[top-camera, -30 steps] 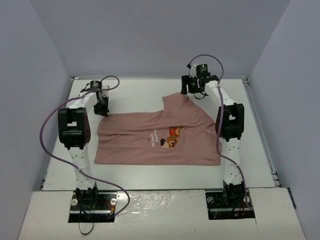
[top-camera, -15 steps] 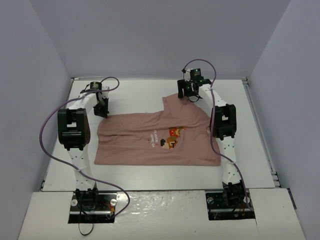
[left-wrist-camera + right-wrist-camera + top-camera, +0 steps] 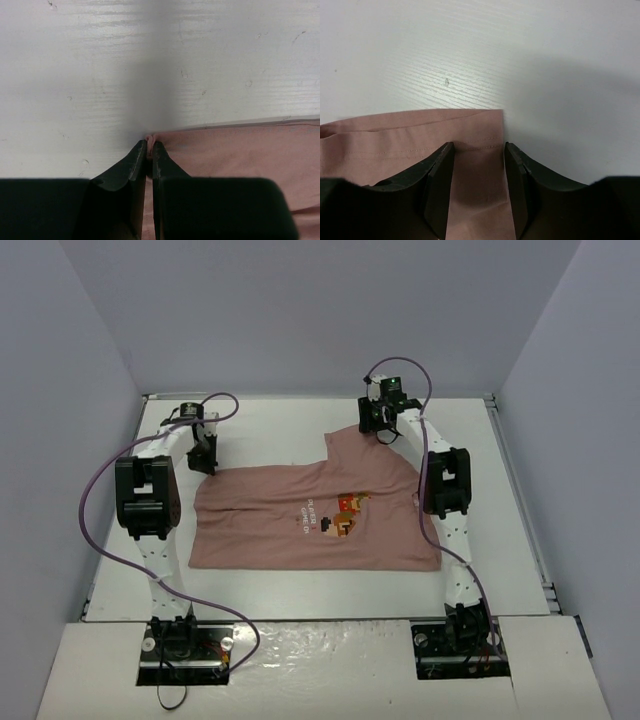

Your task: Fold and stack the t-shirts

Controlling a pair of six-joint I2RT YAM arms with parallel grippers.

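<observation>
At the bottom of the top view you see the two arm bases bolted to the near edge of the white wooden table (image 3: pixel 270 415), with thin purple cables (image 3: pixel 100 530) looping up from them.

Just beyond the bases, the dusty-pink short-sleeved cotton t-shirt (image 3: pixel 315 530) lies spread flat across the middle of the frame. Its front faces up. The small orange, brown and red chest graphic (image 3: pixel 347 512) sits right of centre, and the white lettering (image 3: pixel 306 515) is just to its left. The near edge of the t-shirt runs straight across. One sleeve juts towards the upper centre of the frame.

Further back, at the cloth's upper-left corner, you find the left gripper (image 3: pixel 203 455) down on the table. In its wrist view the two black fingers (image 3: pixel 125 172) are pressed together, and a small tuck of pink fabric is pinched at their tips. The shirt edge runs off to the right of that frame.

Farthest away, at the end of the jutting sleeve, the right gripper (image 3: pixel 378 425) is lowered onto the cloth. In its wrist view the jaws stand apart. The left-hand black finger (image 3: pixel 440 185) is over the pink fabric and the right-hand one is just off its side edge, with the stitched sleeve hem crossing the gap between them. The sleeve's corner lies just past the right-hand finger's tip, with bare table beyond it.
</observation>
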